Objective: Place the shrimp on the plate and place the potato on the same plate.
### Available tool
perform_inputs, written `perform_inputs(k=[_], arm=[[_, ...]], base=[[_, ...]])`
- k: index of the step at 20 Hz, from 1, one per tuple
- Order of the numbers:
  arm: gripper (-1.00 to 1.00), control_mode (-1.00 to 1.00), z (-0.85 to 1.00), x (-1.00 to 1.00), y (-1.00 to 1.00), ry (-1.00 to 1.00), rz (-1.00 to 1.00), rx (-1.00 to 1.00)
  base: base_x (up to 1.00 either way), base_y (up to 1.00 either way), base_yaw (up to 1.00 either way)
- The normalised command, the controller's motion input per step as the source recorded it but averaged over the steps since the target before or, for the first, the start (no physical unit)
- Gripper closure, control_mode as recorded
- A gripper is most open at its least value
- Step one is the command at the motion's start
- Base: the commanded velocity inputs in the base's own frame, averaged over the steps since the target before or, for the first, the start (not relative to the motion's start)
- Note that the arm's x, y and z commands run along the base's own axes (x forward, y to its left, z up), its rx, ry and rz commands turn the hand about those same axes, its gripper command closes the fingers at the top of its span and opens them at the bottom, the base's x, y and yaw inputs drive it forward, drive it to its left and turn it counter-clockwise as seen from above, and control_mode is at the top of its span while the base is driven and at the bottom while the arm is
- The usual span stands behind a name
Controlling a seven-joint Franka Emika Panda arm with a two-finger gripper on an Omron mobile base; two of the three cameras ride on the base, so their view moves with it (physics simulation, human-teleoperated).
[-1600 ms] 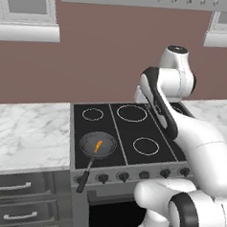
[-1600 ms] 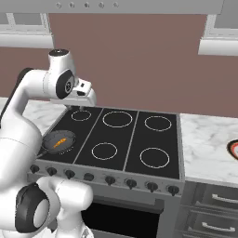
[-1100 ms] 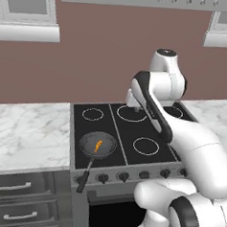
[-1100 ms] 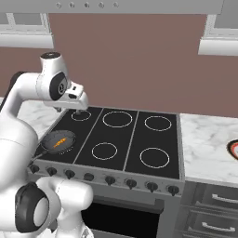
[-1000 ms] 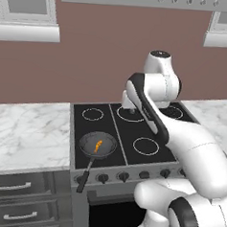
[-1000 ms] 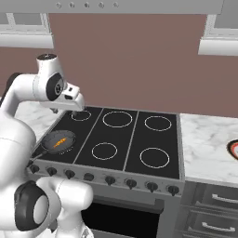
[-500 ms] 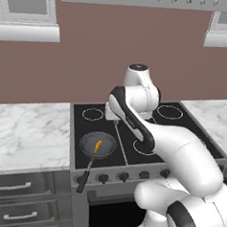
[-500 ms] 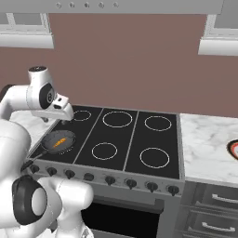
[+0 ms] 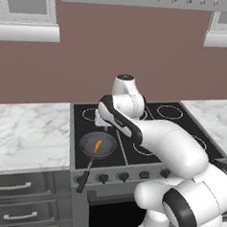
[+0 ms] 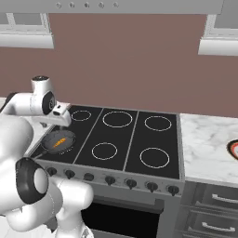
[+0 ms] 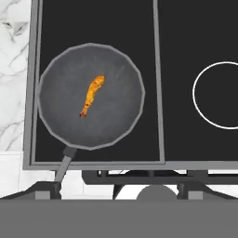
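The shrimp (image 11: 92, 95), a small curved orange piece, lies in the middle of a black long-handled frying pan (image 11: 118, 109) on the stove's front left burner. It also shows as the shrimp (image 9: 98, 146) and the shrimp (image 10: 57, 142) in the base views. My gripper (image 11: 118, 189) hovers above the pan, open and holding nothing, its fingertips (image 11: 45, 189) wide apart. From the sides the gripper (image 9: 102, 120) hangs just behind the pan (image 9: 106, 140). A sliver of the plate (image 10: 234, 148) peeks in at the far right on the counter. The potato is out of view.
The black stove (image 10: 135, 139) has white-ringed burners right of the pan. Marble counters flank it, a left counter (image 9: 27, 133) and a right counter (image 10: 204, 144). The pan's handle (image 9: 85, 173) sticks out over the knob row at the front edge.
The arm has swung left from over the stove's back burners, and the hand now hangs above the frying pan. The shrimp and pan have not moved.
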Motion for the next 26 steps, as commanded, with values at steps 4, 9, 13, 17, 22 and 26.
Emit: perform_inputs(k=[4,9,13,17,22,26], arm=[[-1.00,-1.00,-0.26,0.24,0.05,0.00,0.00,0.00],[-1.00,-1.00,-0.38,0.07,0.02,0.00,0.00,0.00],[-1.00,-1.00,-0.37,0.07,0.15,0.00,0.00,0.00],[-1.00,-1.00,-0.38,0.13,0.23,0.00,0.00,0.00],[-1.00,-1.00,-0.23,0.11,0.18,0.00,0.00,0.00],[-1.00,-1.00,-0.19,0.08,0.11,0.00,0.00,0.00]], base=[[0.00,0.00,0.00],[0.00,0.00,0.00],[0.00,0.00,0.00],[0.00,0.00,0.00],[0.00,0.00,0.00],[0.00,0.00,0.00]])
